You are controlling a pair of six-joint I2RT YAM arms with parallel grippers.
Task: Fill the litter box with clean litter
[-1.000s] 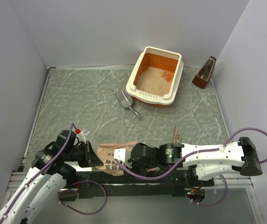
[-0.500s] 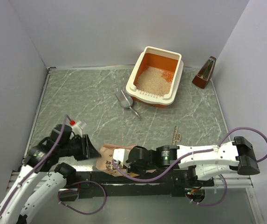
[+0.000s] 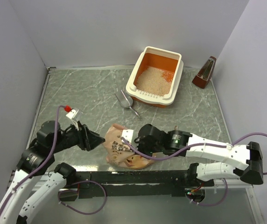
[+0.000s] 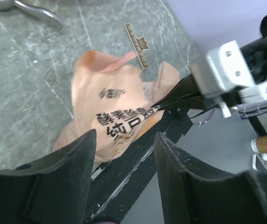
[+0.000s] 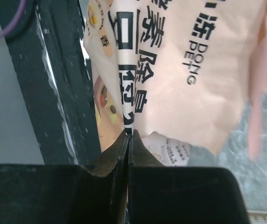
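One scoop [image 3: 124, 100] lies between bag [image 3: 116, 142] and litter box [image 3: 154, 96] (metronome [image 3: 204, 73] aside).

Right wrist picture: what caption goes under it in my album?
Right gripper pinching a fold of the peach-pink bag.

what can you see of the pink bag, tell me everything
The pink bag is thin, crumpled peach-pink plastic printed with black characters, "DONG PET" and small cartoon pictures. It hangs from the right gripper above the near edge of the grey table. The right gripper is shut on a fold of it; the open left gripper is apart from it.
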